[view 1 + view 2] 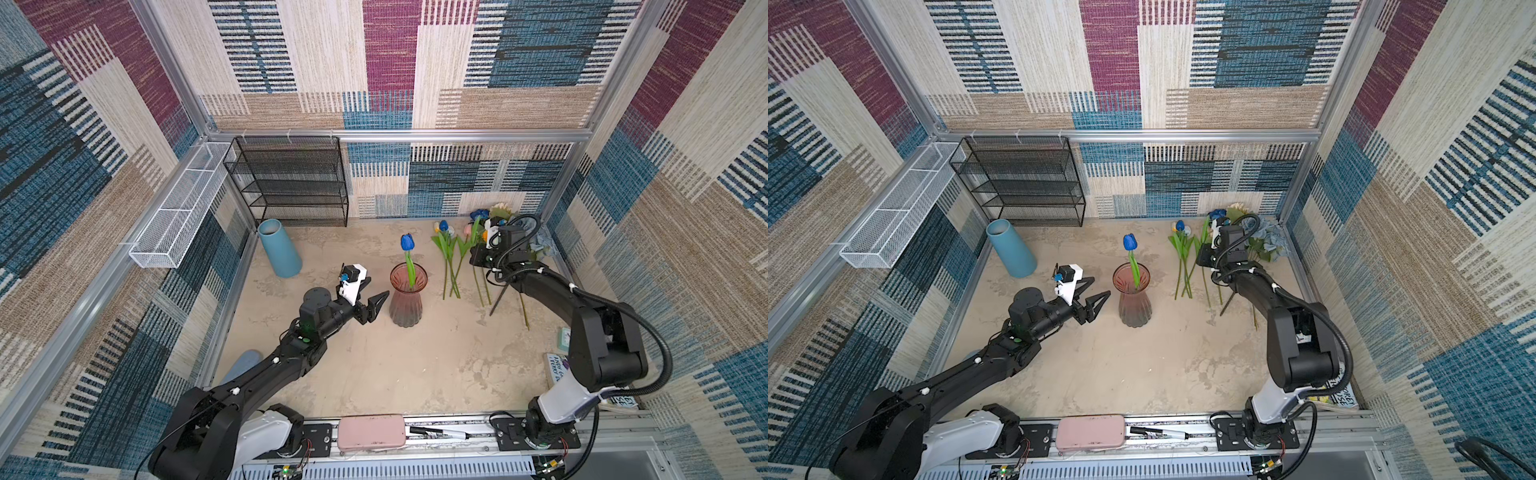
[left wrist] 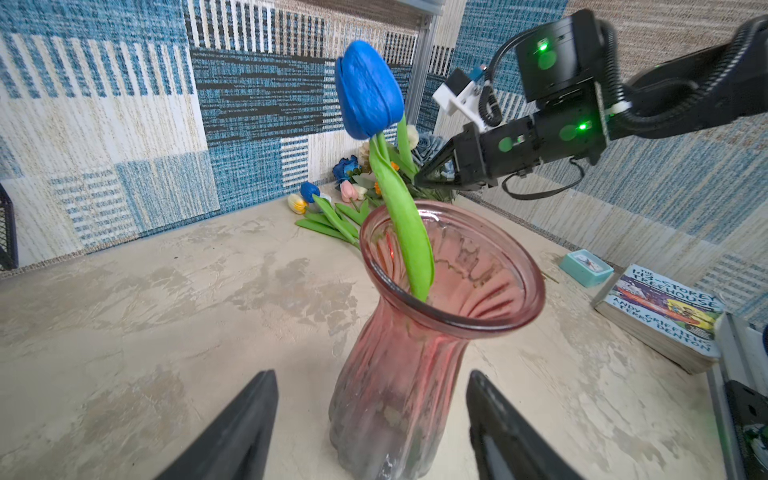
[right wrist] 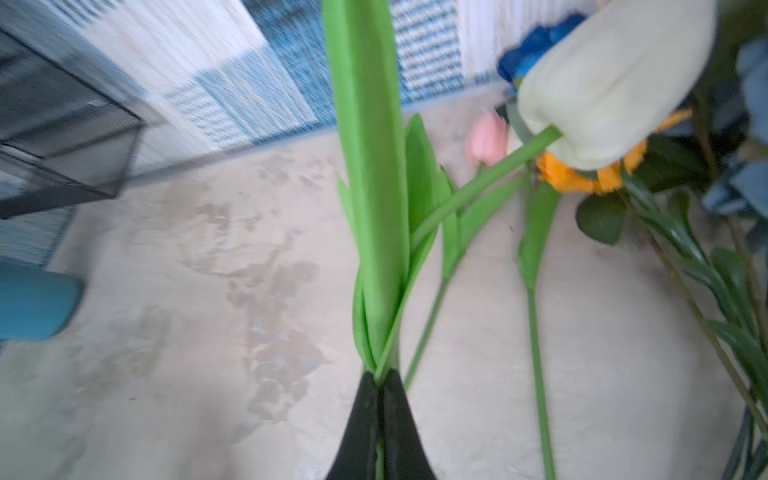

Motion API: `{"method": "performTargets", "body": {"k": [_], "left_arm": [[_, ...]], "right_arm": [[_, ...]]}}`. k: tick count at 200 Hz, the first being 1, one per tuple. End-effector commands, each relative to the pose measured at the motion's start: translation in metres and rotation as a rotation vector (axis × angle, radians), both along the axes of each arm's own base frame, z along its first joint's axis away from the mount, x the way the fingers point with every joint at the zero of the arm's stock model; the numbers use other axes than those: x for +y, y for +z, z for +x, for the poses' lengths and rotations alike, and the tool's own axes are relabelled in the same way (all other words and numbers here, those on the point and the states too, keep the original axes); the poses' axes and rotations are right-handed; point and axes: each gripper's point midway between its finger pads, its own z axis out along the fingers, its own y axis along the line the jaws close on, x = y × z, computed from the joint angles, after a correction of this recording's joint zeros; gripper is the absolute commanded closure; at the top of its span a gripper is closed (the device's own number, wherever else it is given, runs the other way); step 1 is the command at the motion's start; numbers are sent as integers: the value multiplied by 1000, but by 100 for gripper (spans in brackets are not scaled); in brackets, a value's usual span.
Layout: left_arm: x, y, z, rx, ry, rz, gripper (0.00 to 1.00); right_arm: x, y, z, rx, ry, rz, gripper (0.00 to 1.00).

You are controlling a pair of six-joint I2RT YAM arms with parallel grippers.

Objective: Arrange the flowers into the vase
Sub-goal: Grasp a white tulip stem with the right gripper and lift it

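**Friend:** Where is your right hand?

**Me:** It is over by the far right corner of the sandy stone-look surface. The loose pile of green-stemmed flowers lies there. My right hand is pinched shut low on the stem of a white tulip, just under its long leaves. I think low is best, so the soft head does not get squashed.

**Friend:** And the left hand?

**Me:** My left hand is spread wide and holds nothing. It hangs just beside the pink ribbed glass vase, near the middle of the surface, and points at it. I guess it is there to steady the vase if a stem bumps it.

**Friend:** Is anything in the vase?

**Me:** One blue tulip. Its stem leans on the rim, so its head stands tall. A pink tulip and an orange sunflower lie in the pile.

**Friend:** What comes next?

**Me:** I think I must carry the white tulip to the vase and tip it stem down. Its leaves may catch on the others.
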Motion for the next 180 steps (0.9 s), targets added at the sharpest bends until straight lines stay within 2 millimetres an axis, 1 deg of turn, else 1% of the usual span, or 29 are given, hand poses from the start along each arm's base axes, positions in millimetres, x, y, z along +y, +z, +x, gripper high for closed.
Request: {"method": "performTargets", "body": {"k": [1, 5, 10, 11, 16, 17, 18, 19, 27, 29, 30, 40, 53, 72, 83, 99, 123, 137, 154, 180], "left_arm": [[0, 35, 2, -97, 4, -79, 24], [0, 38, 2, -104, 4, -86, 23], [0, 42, 1, -114, 1, -94, 23], [0, 43, 1, -116, 0, -96, 23], [-1, 47, 1, -126, -5, -101, 23], [-1, 48, 1, -127, -5, -102, 23], [-1, 48, 1, -128, -5, -102, 23], [-1, 49, 1, -129, -5, -102, 23], [-2, 54, 1, -140, -8, -106, 23], [-2, 55, 1, -142, -9, -107, 23], [-2, 55, 1, -144, -9, -108, 23], [-3, 58, 2, -151, -11, -107, 23], [-4, 59, 4, -156, -12, -103, 23], [-6, 56, 7, -150, -16, -94, 23], [-6, 52, 9, -139, -13, -88, 23], [-7, 48, 11, -129, -12, -93, 23], [-7, 42, 15, -115, 0, -97, 23], [-8, 39, 16, -109, -1, -96, 23], [-7, 36, 17, -104, 4, -93, 23], [-7, 31, 18, -97, 6, -79, 23]], "right_arm": [[27, 73, -13, -235, 165, 93, 100], [31, 85, -18, -277, 187, 105, 100], [33, 96, -23, -310, 207, 115, 100], [34, 104, -26, -337, 217, 121, 100], [39, 121, -33, -396, 251, 134, 100], [39, 121, -33, -396, 251, 134, 100], [40, 128, -36, -421, 265, 138, 100], [41, 131, -38, -432, 272, 141, 100], [46, 153, -51, -517, 317, 159, 100], [47, 155, -53, -525, 322, 161, 100], [47, 162, -56, -549, 330, 164, 100], [53, 187, -76, -658, 386, 174, 100], [60, 214, -101, -788, 444, 184, 100], [72, 244, -133, -937, 518, 230, 100], [81, 257, -146, -1003, 553, 262, 100], [101, 271, -161, -1079, 602, 299, 100], [121, 287, -169, -1134, 638, 380, 100], [132, 293, -174, -1167, 663, 429, 100], [144, 294, -171, -1179, 677, 469, 100], [155, 287, -162, -1168, 685, 524, 100]]}}
